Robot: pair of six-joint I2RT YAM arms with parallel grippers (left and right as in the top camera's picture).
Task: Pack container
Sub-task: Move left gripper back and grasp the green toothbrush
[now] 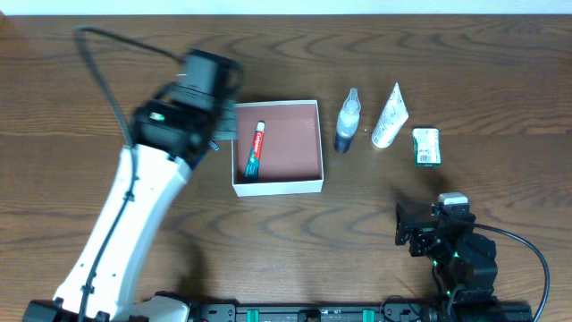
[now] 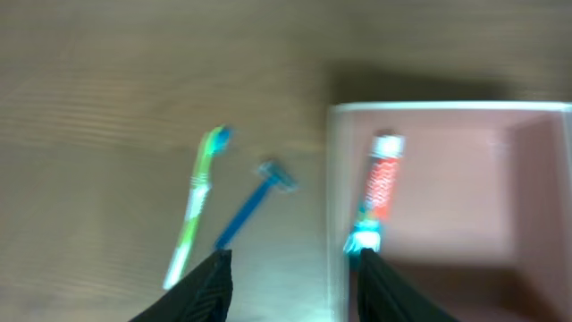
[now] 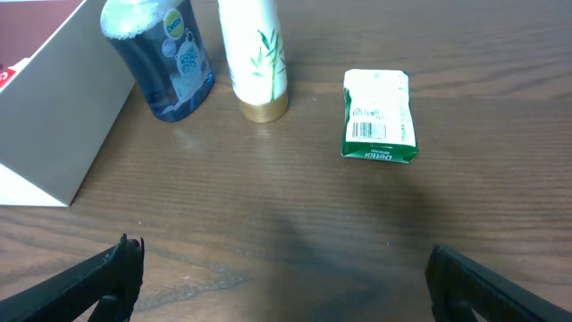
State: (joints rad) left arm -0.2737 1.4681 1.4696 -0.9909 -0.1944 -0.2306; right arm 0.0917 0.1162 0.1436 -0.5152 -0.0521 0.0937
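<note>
Overhead and wrist views of a packing layout. The shallow square container with thin white walls and a dull pinkish-brown inside [image 1: 277, 186] [image 2: 447, 108] [image 3: 63, 116] sits near the middle of the dark wooden table [image 1: 500, 80]. One red-and-teal toothpaste tube [image 1: 256, 150] [image 2: 380, 192] lies inside along its left wall.

The thin walls suggest a light, card-like box. It would likely slide under a sideways nudge and buckle if pinched mid-wall. If it needs steadying, the best hold is a wall's top edge close to a corner, where it looks stiffest.

The left gripper [image 2: 295, 286] hangs over the table at the box's left wall, jaws parted and holding nothing; its wrist view is blurred. A green-and-white toothbrush [image 2: 197, 210] and a blue disposable razor [image 2: 255, 201] lie on the wood just beside that wall, near each other but apart.

The right gripper [image 3: 286, 286] [image 1: 420, 224] waits near the table's front edge, jaws spread wide and empty. Ahead of it stand a clear bottle of blue liquid [image 1: 347, 121] [image 3: 165, 58] and a white tube printed with bamboo leaves, resting on its gold cap [image 1: 390, 116] [image 3: 255, 54]. A small green-and-white packet [image 1: 426, 147] [image 3: 380, 116] lies flat to their right.

Each item outside must be lifted over a wall. The bottle and tube stand close together, so reaching for one may topple the other.
</note>
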